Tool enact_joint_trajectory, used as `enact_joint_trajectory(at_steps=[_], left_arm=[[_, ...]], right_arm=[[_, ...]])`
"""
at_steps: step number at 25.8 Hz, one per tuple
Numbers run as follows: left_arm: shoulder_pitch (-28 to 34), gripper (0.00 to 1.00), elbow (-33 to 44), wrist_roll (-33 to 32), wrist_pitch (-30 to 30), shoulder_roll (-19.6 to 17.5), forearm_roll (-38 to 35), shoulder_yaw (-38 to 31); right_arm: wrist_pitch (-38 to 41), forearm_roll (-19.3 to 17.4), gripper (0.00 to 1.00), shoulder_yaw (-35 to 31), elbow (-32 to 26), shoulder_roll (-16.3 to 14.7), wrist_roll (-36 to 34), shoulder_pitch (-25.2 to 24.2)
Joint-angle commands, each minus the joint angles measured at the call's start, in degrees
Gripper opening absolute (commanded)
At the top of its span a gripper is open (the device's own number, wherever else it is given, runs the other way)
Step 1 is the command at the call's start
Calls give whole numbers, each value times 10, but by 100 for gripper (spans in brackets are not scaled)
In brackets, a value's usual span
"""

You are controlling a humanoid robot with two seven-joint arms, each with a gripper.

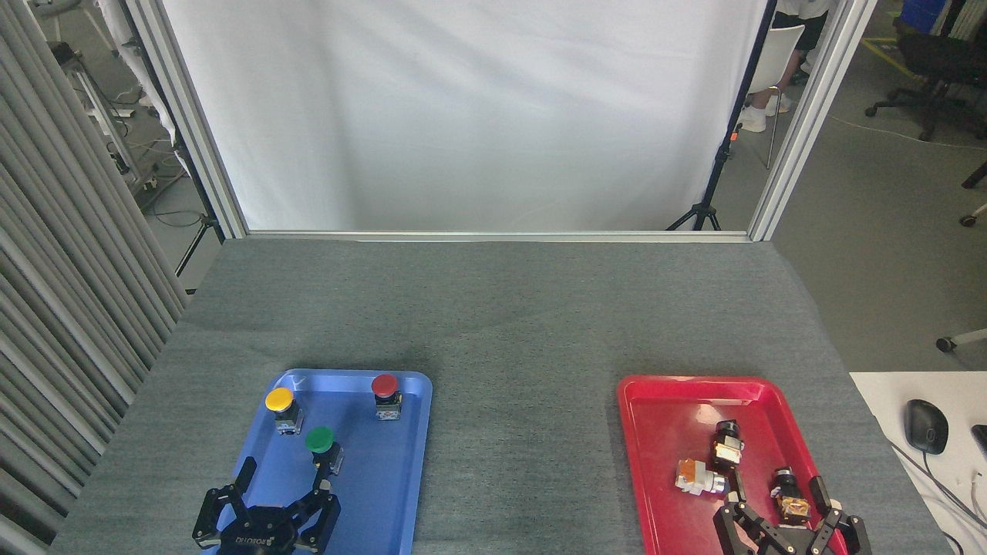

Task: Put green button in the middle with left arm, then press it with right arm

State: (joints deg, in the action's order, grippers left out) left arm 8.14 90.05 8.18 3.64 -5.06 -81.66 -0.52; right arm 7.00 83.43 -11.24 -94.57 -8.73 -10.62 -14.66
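The table [501,308], spread with dark grey textured cloth, carries a blue tray [401,478] at its near left and a red tray [655,432] at its near right, with the middle [524,455] lying bare between them. The left end effector [281,493] hangs over the near end of the blue tray with its black fingers spread wide and nothing in them; one fingertip reaches up to just below the green button [320,441], which stands upright in the tray at about 1 o'clock from the end effector, not yet gripped. The right end effector [779,505] sits over the near end of the red tray, fingers likewise splayed and empty, with a few small switch parts [698,476] lying just ahead of it. The step in hand looks to be the reach for the green button. To do it well, I would advance the left end effector toward 1 o'clock until the fingers straddle the black-and-silver body under the cap, and close there, not on the round cap, which may slip. The yellow button [279,401] stands near at 11 o'clock from the green one and the red button [385,386] at 1 o'clock, so the fingers should stay low and narrow to avoid knocking either.
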Motion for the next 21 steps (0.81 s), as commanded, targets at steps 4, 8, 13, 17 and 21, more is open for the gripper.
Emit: enact_joint_trajectory(at_steps=[4,8,13,17,21], left_arm=[[-1,99,-1,1,1,0,0,1],[-1,99,-1,1,1,0,0,1],[-1,99,-2,1,1,0,0,1],[-1,99,-1,1,1,0,0,1],[-1,99,-1,1,1,0,0,1]], right_arm=[[0,0,100,0,0,-1,1,2],[-1,-2,100,-1,1,-2,1,2],[-3,-16,100,3,2,-7,-3,-1],[-8,-17,100,8,9,-8,-4,0],[-11,-17,100,19,7,-39,1,2]])
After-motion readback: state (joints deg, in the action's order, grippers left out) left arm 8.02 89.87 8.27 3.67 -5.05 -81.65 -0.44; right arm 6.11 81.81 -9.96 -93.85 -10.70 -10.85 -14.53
